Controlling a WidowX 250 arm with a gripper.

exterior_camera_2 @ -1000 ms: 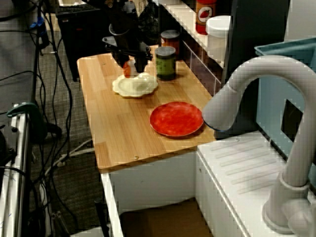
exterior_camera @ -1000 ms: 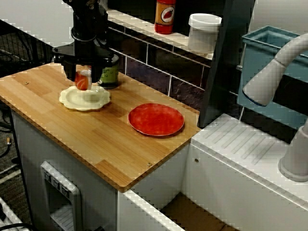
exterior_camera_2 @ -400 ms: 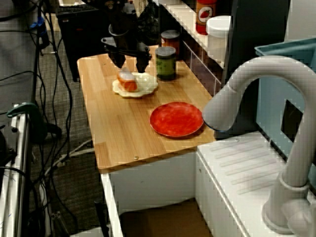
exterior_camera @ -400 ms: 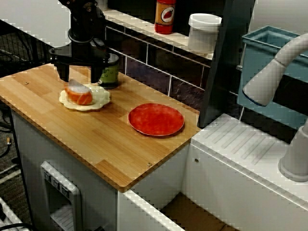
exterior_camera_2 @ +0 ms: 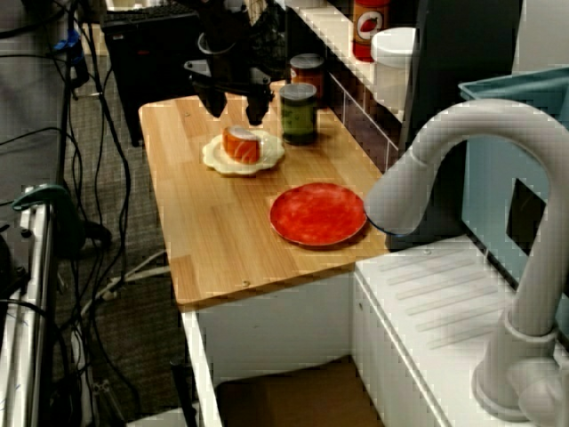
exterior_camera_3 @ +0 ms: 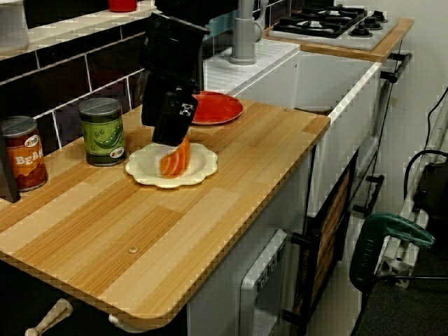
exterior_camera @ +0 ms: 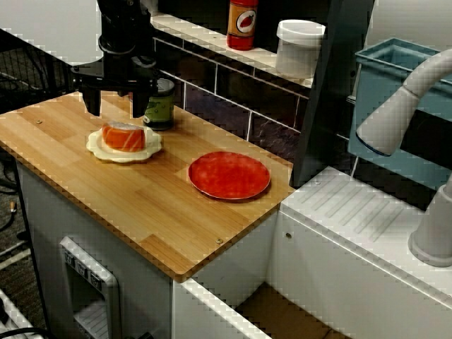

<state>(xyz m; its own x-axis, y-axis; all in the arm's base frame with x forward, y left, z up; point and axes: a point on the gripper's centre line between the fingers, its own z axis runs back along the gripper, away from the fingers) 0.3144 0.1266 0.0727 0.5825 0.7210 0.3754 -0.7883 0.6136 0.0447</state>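
An orange and white piece of salmon sushi [exterior_camera: 123,135] [exterior_camera_2: 241,144] [exterior_camera_3: 175,159] lies on a cream scalloped plate [exterior_camera: 99,147] [exterior_camera_2: 213,160] [exterior_camera_3: 143,175] near the back left of the wooden counter. My black gripper [exterior_camera: 115,106] [exterior_camera_2: 236,111] [exterior_camera_3: 171,136] hangs just above it, open, with one finger to either side and nothing between them. In the view from the counter's far end the gripper body covers the top of the sushi. A green can [exterior_camera: 161,106] [exterior_camera_2: 298,114] [exterior_camera_3: 102,131] stands right behind the plate.
A red plate [exterior_camera: 229,175] [exterior_camera_2: 317,214] [exterior_camera_3: 217,108] lies to the right on the counter. A red can [exterior_camera_2: 307,69] [exterior_camera_3: 21,154] stands by the tiled wall. On the ledge are a sauce bottle [exterior_camera: 242,22] and a white tub [exterior_camera: 299,46]. A sink with a grey faucet [exterior_camera: 409,92] adjoins.
A second ago my gripper was shut on the sushi just above the cream plate. It has let go, the sushi now rests on the plate, and the gripper has stayed at about the same height.
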